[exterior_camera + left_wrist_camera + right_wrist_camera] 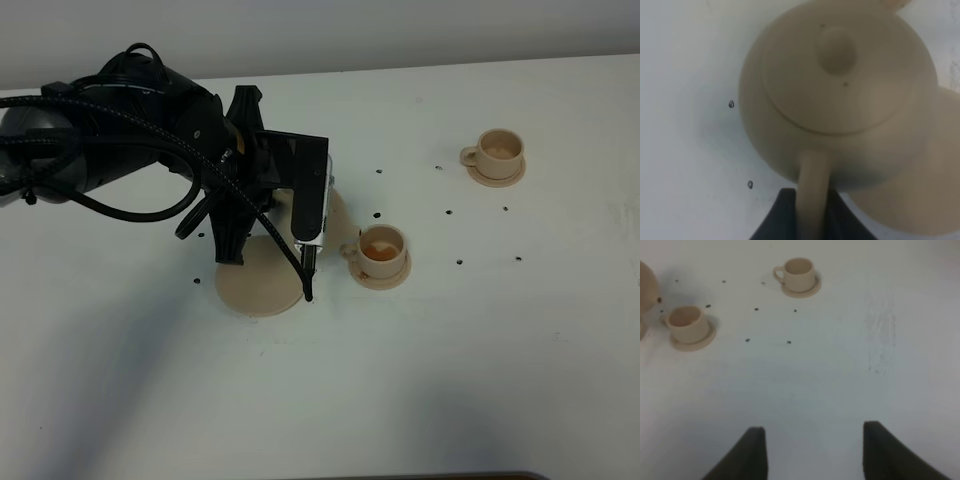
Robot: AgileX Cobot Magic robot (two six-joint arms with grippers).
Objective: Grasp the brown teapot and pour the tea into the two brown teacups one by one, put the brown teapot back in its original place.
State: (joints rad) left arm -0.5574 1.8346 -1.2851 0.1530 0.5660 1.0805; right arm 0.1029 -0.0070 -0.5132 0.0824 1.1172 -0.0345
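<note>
On white table [450, 380], L gripper [812, 202] clamped on handle of brown teapot [840, 100], pot over wide saucer [255, 285] just beside near teacup [382, 247], far teacup [499, 150] well apart, R gripper [814, 450] fingers spread wide.

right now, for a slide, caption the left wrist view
Left gripper shut on the brown teapot by its loop handle, lid facing the camera, wide saucer behind.

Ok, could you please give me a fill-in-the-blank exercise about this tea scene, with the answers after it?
The left gripper is shut on the ___ of the brown teapot. The right gripper is ___ and holds nothing. Each of the two brown teacups stands on its own small ___.
Missing words: handle; open; saucer.
</note>
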